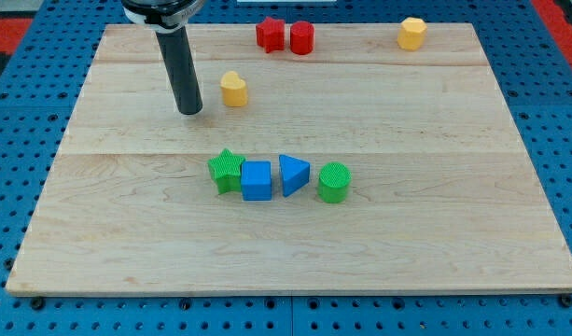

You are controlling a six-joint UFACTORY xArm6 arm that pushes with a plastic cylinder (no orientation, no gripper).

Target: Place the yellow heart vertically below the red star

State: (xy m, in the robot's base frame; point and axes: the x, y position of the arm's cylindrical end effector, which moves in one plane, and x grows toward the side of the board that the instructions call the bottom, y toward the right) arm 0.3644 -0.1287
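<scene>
Lab: blue pegboard bench, wooden board

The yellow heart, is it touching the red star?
No, the yellow heart sits alone on the wood, well below and to the view's left of the red star, with my tip just left of it.

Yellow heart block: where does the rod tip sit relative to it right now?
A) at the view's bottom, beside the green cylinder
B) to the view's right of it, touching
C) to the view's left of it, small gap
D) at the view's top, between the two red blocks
C: my tip rests on the wooden board just to the view's left of the yellow heart block, with a sliver of board showing between them.
</scene>
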